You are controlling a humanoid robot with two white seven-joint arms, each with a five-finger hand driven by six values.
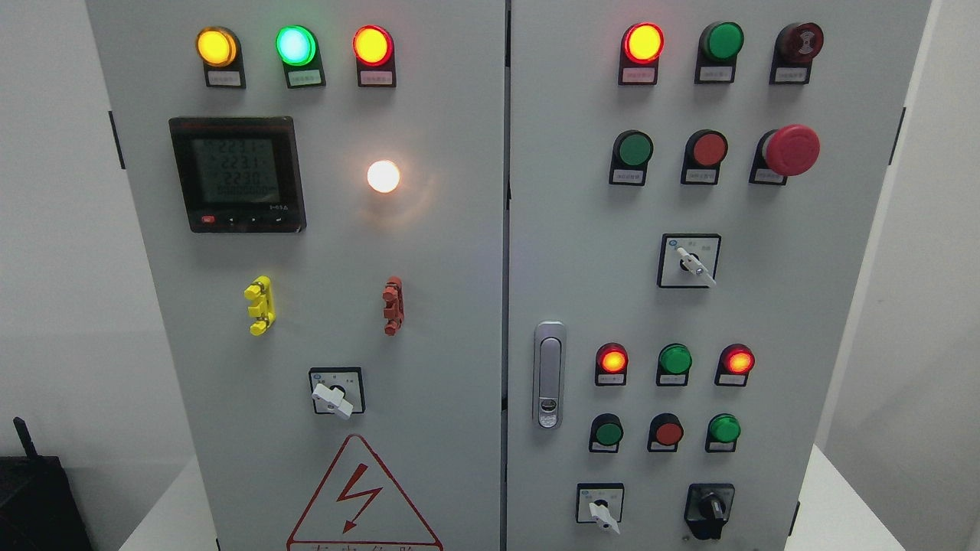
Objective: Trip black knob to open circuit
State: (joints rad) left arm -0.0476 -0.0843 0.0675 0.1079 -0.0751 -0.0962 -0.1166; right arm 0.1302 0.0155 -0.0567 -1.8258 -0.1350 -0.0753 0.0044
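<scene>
Grey control cabinet point(459, 252), two doors, fills the frame; vertical seam just right of centre

Left door:
- Top row, upper left: amber lamp point(216, 47), green lamp point(295, 45), red lamp point(373, 45), all lit, each over a small label plate
- Digital meter point(237, 174), black bezel, grey display with rows of digits, below the amber and green lamps
- White lamp point(383, 176), lit, right of the meter
- Yellow clip point(259, 304) and red-brown clip point(393, 305), mid-height, well apart
- White selector switch point(334, 396) on a square plate, lower centre of the door, handle pointing down-right
- Red triangle warning sign point(361, 497) with lightning bolt, bottom edge, partly cut off

Right door:
- Top row: lit red lamp point(642, 42), green button point(722, 41), dark red buzzer point(800, 41)
- Second row: green button, red button, large red mushroom button point(792, 150)
- White selector point(693, 262) on a square plate, below that row
- Silver door latch point(548, 373), left edge of the door, beside the seam
- Two rows of small lamps and buttons right of the latch: upper red, green, red; lower green, red, green
- Bottom row: white selector point(601, 511), then the black knob point(710, 507) on a black plate, lower right of the frame, its handle roughly upright

Dark object point(34, 497), lower left corner, partly cut off

Robot hands: neither arm shows, so the state of the fingers cannot be told
</scene>
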